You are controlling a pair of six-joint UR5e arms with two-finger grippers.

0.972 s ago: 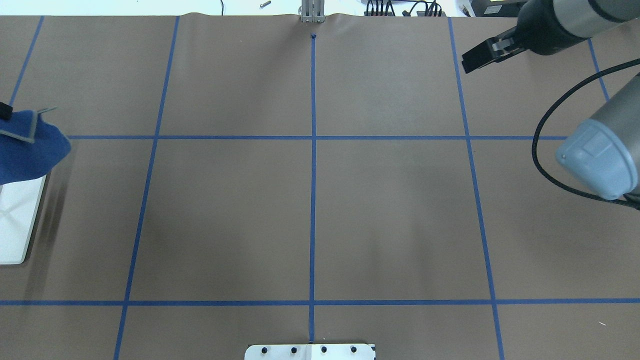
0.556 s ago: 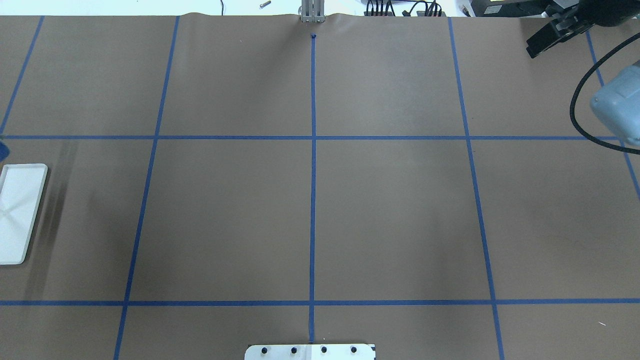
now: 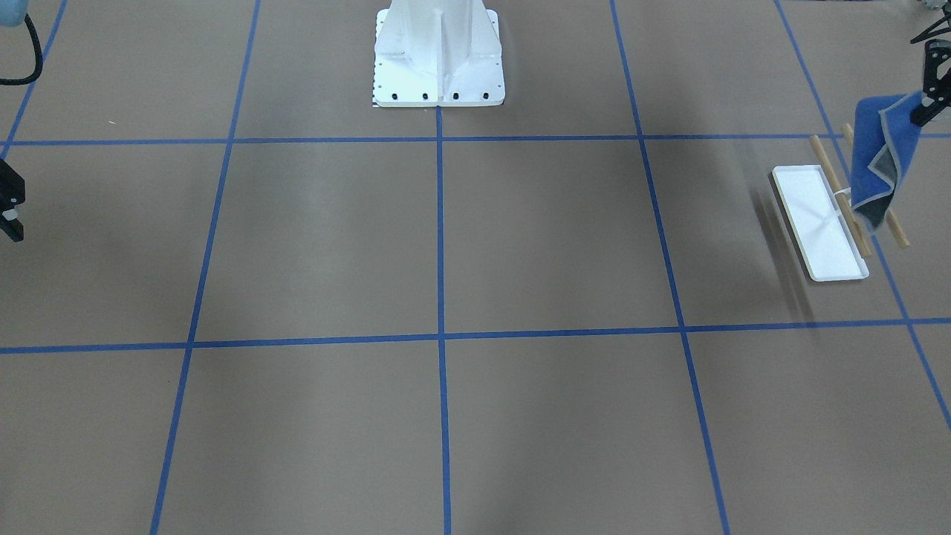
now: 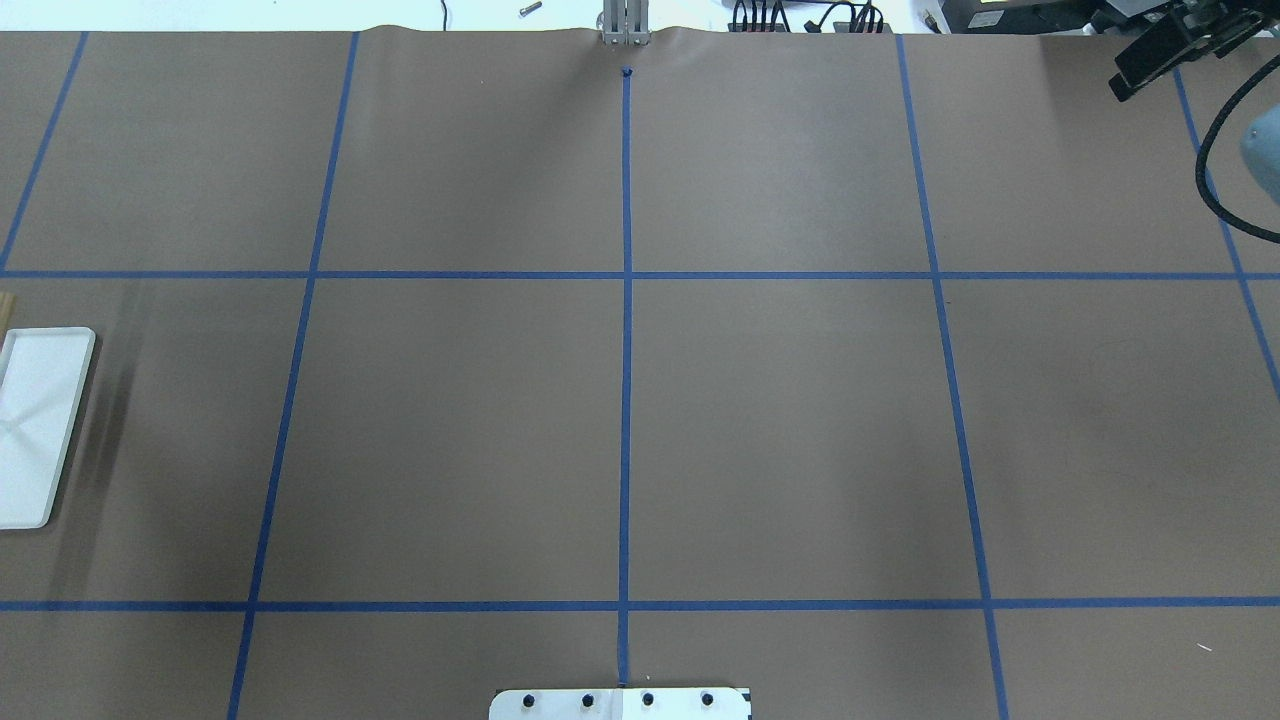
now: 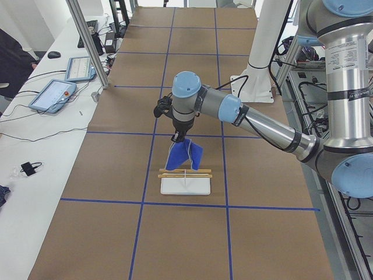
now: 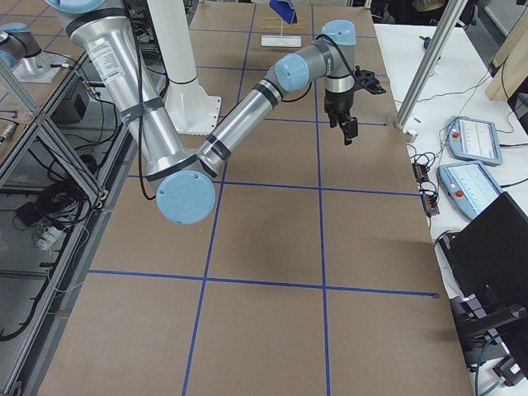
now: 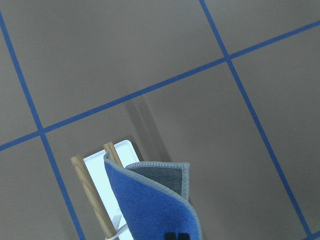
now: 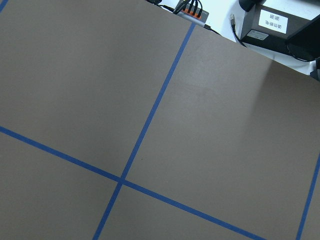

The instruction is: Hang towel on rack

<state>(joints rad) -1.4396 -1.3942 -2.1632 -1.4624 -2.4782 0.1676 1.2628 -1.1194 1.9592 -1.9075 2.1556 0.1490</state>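
Note:
The blue towel [image 3: 871, 160] hangs folded from my left gripper [image 3: 923, 111], which is shut on its upper edge at the front-facing view's right edge. Its lower end hangs at the rack's two wooden rods [image 3: 837, 192], above the white tray base [image 3: 816, 223]; I cannot tell if it touches them. The left wrist view shows the towel [image 7: 142, 200] beside a rod [image 7: 91, 199]. In the left view the towel [image 5: 185, 156] hangs just behind the rack [image 5: 185, 185]. My right gripper [image 4: 1150, 62] is empty at the table's far right corner and looks open.
The overhead view shows only the rack's tray [image 4: 40, 420] at its left edge. The white bolted pedestal [image 3: 438, 52] stands at mid-table on the robot's side. Blue tape lines grid the brown table. Tablets and cables [image 5: 55, 93] lie beyond the far edge.
My left gripper carried the towel leftwards out of the overhead view, baring the rack's tray. My right arm drew back towards the far right corner.

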